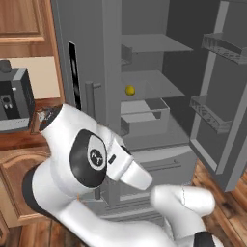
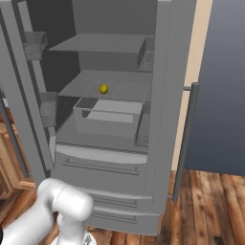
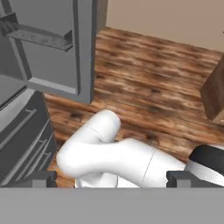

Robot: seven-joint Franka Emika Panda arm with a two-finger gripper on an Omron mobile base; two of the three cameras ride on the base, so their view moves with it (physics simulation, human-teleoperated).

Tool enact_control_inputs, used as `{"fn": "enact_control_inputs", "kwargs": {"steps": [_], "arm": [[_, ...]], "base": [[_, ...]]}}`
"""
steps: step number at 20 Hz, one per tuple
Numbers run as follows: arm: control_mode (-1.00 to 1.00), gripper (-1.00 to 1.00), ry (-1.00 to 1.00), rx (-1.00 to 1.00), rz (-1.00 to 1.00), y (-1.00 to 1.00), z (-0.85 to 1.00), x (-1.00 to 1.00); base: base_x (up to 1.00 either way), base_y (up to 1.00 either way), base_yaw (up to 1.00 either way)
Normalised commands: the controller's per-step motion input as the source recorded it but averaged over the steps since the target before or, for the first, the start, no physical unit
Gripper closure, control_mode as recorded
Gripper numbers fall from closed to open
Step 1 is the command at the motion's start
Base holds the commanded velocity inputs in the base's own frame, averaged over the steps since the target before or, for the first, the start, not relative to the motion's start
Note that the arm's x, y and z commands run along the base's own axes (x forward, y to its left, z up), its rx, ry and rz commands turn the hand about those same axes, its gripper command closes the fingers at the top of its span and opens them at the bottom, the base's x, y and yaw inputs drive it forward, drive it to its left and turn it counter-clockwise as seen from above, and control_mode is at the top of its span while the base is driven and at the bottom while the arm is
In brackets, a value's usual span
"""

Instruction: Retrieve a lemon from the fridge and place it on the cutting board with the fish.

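The grey fridge [image 1: 108,58] [image 2: 165,72] stands open. A small yellow lemon [image 1: 130,90] [image 2: 103,88] lies alone on its middle shelf, just above a grey drawer box. In the hand view my gripper [image 3: 109,178] is open, its dark fingertips [image 3: 39,177] wide apart with nothing between them. It points down at the wooden floor and my own arm, low beside the fridge's bottom drawers and far from the lemon. A dark brown corner of the cutting board [image 1: 35,123] peeks out beside the coffee machine, mostly behind my arm. The fish is hidden.
The open fridge door [image 1: 217,111] with its shelf bins juts out over the wooden floor [image 3: 153,87]. A coffee machine [image 1: 14,99] sits on the brown counter under wooden cabinets [image 1: 24,24]. The freezer drawers [image 2: 105,172] are shut. A brown cabinet corner [image 3: 214,96] stands nearby.
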Motion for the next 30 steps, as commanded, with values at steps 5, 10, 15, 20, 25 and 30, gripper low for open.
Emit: {"fn": "enact_control_inputs", "kwargs": {"steps": [5, 10, 15, 20, 25, 30], "arm": [[-1.00, -1.00, -0.04, 0.38, 0.11, -0.62, 0.00, -0.05], [-1.00, -1.00, -0.01, 0.43, 0.08, -0.81, 0.00, 0.00], [-1.00, -1.00, 0.00, 0.33, 0.10, -0.52, 0.00, 0.11], [-1.00, -1.00, -0.03, 0.30, 0.13, -0.31, 0.00, 0.28], [-1.00, -1.00, -0.08, 0.26, 0.05, -0.26, -0.01, 0.50], [-1.00, -1.00, -0.01, 0.19, 0.00, -0.09, -0.16, 0.89]], "base": [[0.00, 0.00, 0.00], [0.00, 0.00, 0.00], [0.00, 0.00, 0.00], [0.00, 0.00, 0.00], [0.00, 0.00, 0.00], [0.00, 0.00, 0.00]]}}
